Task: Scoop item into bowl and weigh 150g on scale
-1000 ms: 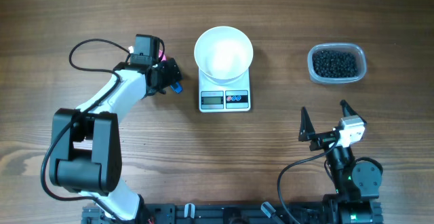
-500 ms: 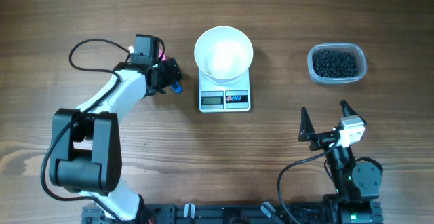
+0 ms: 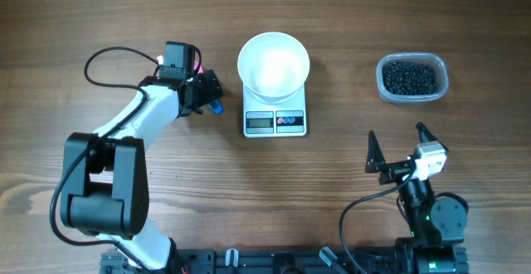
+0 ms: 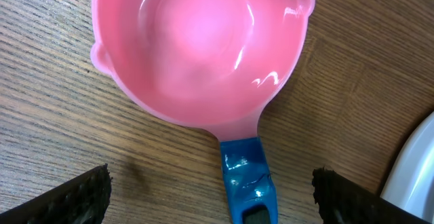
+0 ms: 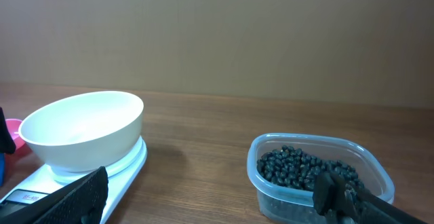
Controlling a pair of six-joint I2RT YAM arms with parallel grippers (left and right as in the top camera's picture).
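Observation:
The white bowl (image 3: pixel 286 54) stands on the white scale (image 3: pixel 290 121) at the table's back middle, and its inside looks bare from above. The item, a heap of tiny black beads (image 3: pixel 408 77), fills a clear tub (image 3: pixel 441 81) at the back right. A pink scoop (image 4: pixel 196 41) with a blue handle (image 4: pixel 247 176) lies on the wood left of the scale. My left gripper (image 4: pixel 211 195) is open, one finger on each side of that handle without touching it. My right gripper (image 3: pixel 397 137) stands open near the front right, facing the bowl (image 5: pixel 85 132) and the beads (image 5: pixel 298 164).
A black cable (image 3: pixel 112 58) loops behind the left arm. The left arm's base (image 3: pixel 194 261) sits front left and the right arm's base (image 3: pixel 431 216) front right. Bare wood lies between scale and tub (image 5: pixel 319 183).

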